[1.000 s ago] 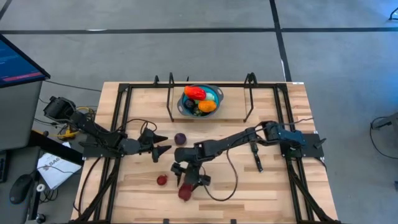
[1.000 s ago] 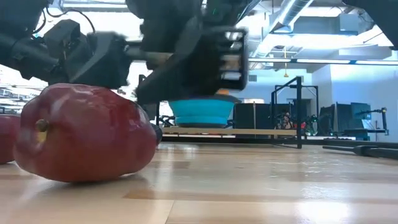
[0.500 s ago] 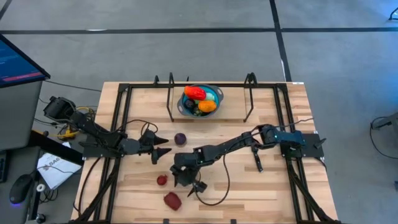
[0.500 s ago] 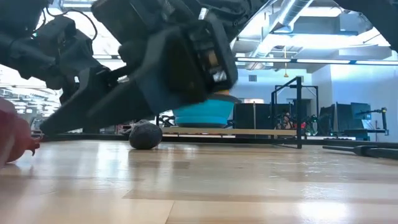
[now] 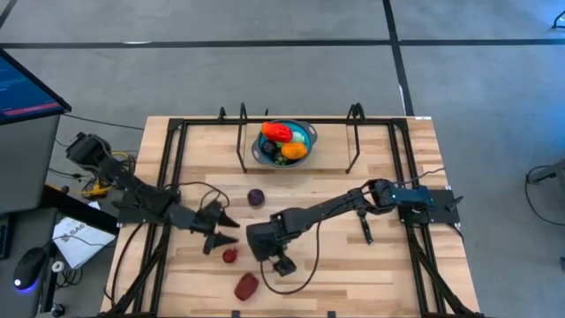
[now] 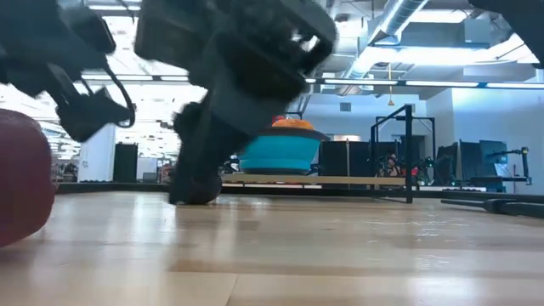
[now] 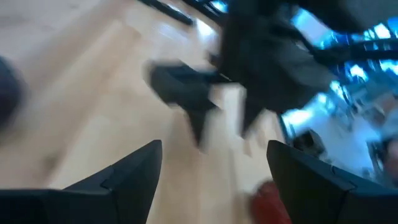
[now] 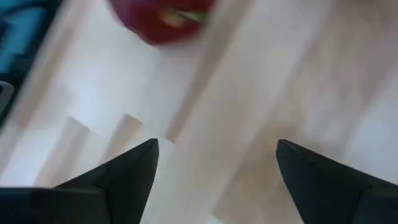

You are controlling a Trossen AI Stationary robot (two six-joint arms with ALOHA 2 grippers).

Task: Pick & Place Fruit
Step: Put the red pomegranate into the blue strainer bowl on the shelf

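- Sitting at 12 o'clock on the table [image 5: 371,177]: blue bowl [image 5: 305,134], already holding a red-orange piece [image 5: 276,132], an orange piece [image 5: 295,150] and something darker under them — looks like the drop point, so part of the job judged done.
- Lying loose on the wood: purple fruit [image 5: 256,196] near centre, small red fruit [image 5: 229,256] at about 7 o'clock, maroon fruit [image 5: 245,285] at 6 o'clock near the front edge. None gripped.
- Hanging just right of the small red fruit: right gripper [image 5: 281,262], fingers spread, nothing between them in the right wrist view, only bare wood; maroon fruit [image 8: 163,17] showing ahead of it, apart from the fingers.
- Judging this as a missed or dropped grasp: maroon fruit sitting clear of the jaws, so needing a fresh approach.
- Reaching in from 9 o'clock: left gripper [image 5: 219,231], fingers apart and empty, tips pointing toward the small red fruit, close but not touching.
- Crowding risk: both grippers working the same 6–7 o'clock patch, near each other; other arm filling much of the blurred left wrist view.
- Filling the left edge of the low view: maroon fruit [image 6: 21,187], resting on the table.
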